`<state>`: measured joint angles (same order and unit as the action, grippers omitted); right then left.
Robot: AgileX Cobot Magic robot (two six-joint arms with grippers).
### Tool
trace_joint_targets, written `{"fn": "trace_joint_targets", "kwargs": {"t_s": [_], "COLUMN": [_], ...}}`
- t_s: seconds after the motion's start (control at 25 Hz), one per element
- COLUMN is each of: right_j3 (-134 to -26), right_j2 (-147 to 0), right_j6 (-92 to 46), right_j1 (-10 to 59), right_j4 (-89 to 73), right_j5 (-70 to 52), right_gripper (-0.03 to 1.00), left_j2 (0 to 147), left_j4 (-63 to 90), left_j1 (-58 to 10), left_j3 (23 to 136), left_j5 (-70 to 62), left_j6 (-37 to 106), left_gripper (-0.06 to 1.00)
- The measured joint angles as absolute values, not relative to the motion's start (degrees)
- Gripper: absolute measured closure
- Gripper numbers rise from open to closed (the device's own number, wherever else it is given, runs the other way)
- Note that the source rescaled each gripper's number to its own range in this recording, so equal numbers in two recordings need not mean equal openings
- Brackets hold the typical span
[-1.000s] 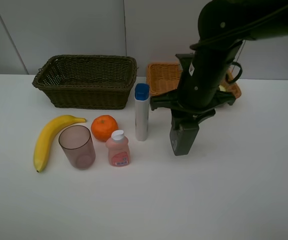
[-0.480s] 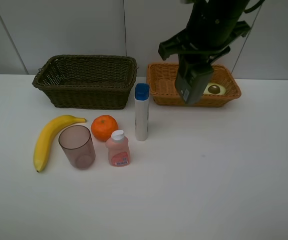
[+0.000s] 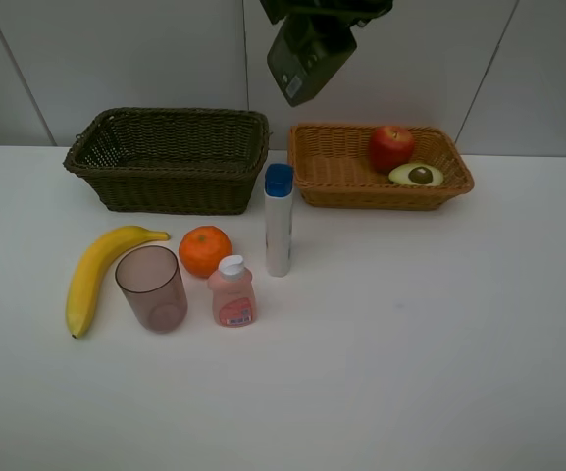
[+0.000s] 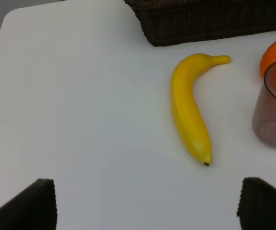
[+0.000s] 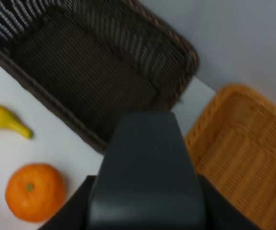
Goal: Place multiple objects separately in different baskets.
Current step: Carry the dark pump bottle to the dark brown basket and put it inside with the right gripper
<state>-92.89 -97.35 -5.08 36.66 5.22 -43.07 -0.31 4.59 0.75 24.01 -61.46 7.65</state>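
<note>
The dark green bottle (image 3: 307,59) hangs high in the air, tilted, above the right end of the dark brown basket (image 3: 170,191). It sits roughly over the gap between that basket and the orange-tan basket (image 3: 346,191) to its right. The right fingers (image 3: 334,14) are closed on the bottle's upper part. In the right wrist view the bottle (image 5: 145,177) fills the space between them, and the dark finger tips show at the lower edge on either side of it.

The orange-tan basket already holds a red apple (image 3: 391,147) and an avocado half (image 3: 417,175), so the bottle most likely belongs in the dark brown basket, and the step in hand is the carry over to it.

To do this well:
- Travel further left until the bottle is over the middle of the dark brown basket's floor, not over its right rim.
- Bring the bottle closer to upright or flat.
- Lower it below the rim before opening, since a drop from this height could bounce it out or tip it over the wall.
- Stay high while crossing, because the white blue-capped tube (image 3: 279,224) stands just in front of the dark brown basket's right corner and would topple easily.

The left fingers (image 4: 32,206) are spread wide and hold nothing. They hover over the tabletop (image 3: 439,343) in front of the dark brown basket's left end, near the banana (image 4: 190,110).
</note>
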Motion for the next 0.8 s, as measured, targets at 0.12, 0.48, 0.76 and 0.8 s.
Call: {"fn": "trace_joint_targets", "kwargs": {"t_s": [0.12, 0.48, 0.76, 0.8], "right_j3": [-92.9, -94.0, -101.3, -102.7], "right_j2": [-99.8, -110.2, -121.0, -122.6], "right_j6": [-9.1, -17.1, -17.4, -17.4], "right_j1": [36.7, 36.7, 36.7, 36.7], "right_j4": [0.0, -8.1, -8.4, -8.4], "right_j5": [-35.2, -21.0, -18.5, -18.3], "right_gripper": [0.95, 0.95, 0.95, 0.95], "left_j2": [-0.3, -0.3, -0.3, -0.3], "left_j4": [4.6, 4.6, 4.6, 4.6], "left_j1": [0.8, 0.8, 0.8, 0.8], "left_j3": [24.0, 24.0, 24.0, 24.0], "left_j5": [-61.5, -61.5, -61.5, -61.5], "left_j6": [7.6, 7.6, 7.6, 7.6], "left_gripper": [-0.06, -0.06, -0.06, -0.06]}}
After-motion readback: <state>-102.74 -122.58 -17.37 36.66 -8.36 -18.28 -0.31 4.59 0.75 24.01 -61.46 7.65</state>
